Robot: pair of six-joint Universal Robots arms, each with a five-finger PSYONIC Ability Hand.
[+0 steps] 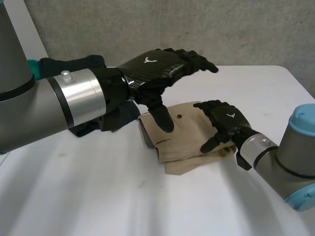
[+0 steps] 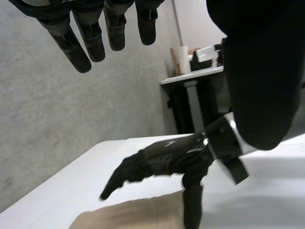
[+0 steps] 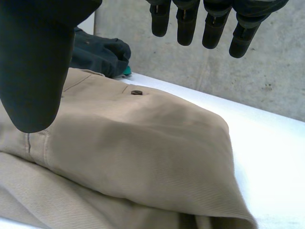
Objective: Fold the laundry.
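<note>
1. Lying on the white table (image 1: 88,191) behind the left arm, a heap of dark crumpled garments (image 3: 97,53) sits just beside the tan cloth's far edge, with a teal item (image 3: 125,71) next to it. A grey concrete wall (image 1: 147,24) backs the table.
2. The folded tan garment (image 1: 182,147), finely ribbed, lies mid-table in stacked layers, with a dark round button (image 3: 137,92) on top.
3. The left hand (image 1: 157,69) hangs above the garment, fingers straight, thumb pointing down, grasping nothing.
4. The right hand (image 1: 224,120) is over the garment's right edge, fingers spread, nothing grasped; whether the thumb touches the cloth cannot be told.
</note>
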